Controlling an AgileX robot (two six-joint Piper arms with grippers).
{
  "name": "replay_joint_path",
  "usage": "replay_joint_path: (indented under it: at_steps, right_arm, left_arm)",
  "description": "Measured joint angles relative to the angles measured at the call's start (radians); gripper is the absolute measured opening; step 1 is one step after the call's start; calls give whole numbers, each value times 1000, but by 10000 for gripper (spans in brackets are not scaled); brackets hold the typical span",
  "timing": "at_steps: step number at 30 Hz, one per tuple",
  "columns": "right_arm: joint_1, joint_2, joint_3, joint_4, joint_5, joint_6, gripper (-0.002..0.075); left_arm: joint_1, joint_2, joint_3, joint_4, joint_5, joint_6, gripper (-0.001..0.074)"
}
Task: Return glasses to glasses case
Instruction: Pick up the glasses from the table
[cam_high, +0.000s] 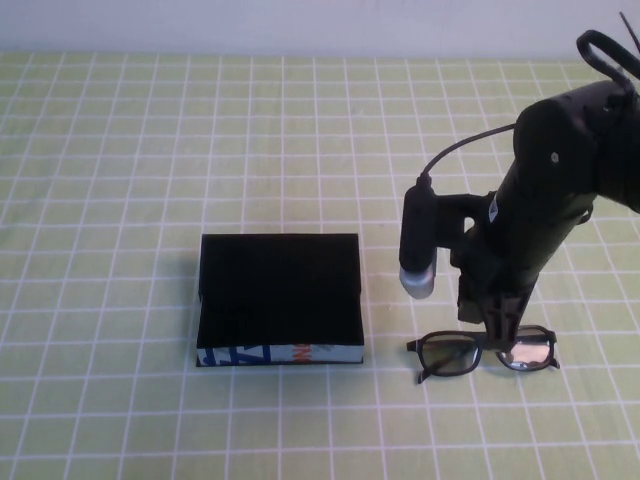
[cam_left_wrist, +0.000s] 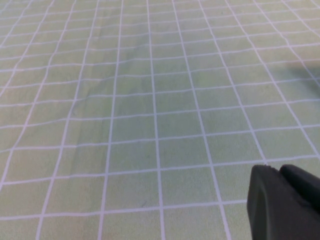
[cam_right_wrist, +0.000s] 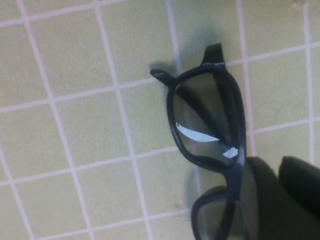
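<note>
Step in hand: pick-up of the glasses (cam_high: 482, 351); judged early in the task, nothing yet in the case.
Glasses: lying folded on the green checked tablecloth (cam_high: 120, 150), to the right of the glasses case (cam_high: 279, 298) and apart from it; lenses facing the near side in the high view.
Glasses case: flat black box on the cloth near the table's middle; printed light blue edge on the near side in the high view; whether the flap is raised or down cannot be told.
Right gripper (cam_high: 498, 322): hovering above the bridge of the glasses; in the right wrist view one dark finger (cam_right_wrist: 265, 200) overlaps the frame at the bridge; the grip is not closed on the frame; whether it is opening cannot be told.
Left gripper (cam_left_wrist: 285, 202): only a dark corner visible in the left wrist view, above bare cloth; fingers shut on nothing; not visible in the high view.
Next move, as judged: open the fingers, lower and close on the glasses; lift; carry left to the case; the flap must be open first.
</note>
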Motion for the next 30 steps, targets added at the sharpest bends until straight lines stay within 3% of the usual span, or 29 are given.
replay_joint_path:
  at_steps: [8,10,30]
  right_arm:
    - [-60,75,-31,42,42,-183,337]
    - [-70,76,-31,58,44,-224,379]
    - [-100,160,-33,73,27,-275,414]
  left_arm:
    - [0,0,0,0,0,0,-2]
    - [0,0,0,0,0,0,-2]
    - [0,0,0,0,0,0,-2]
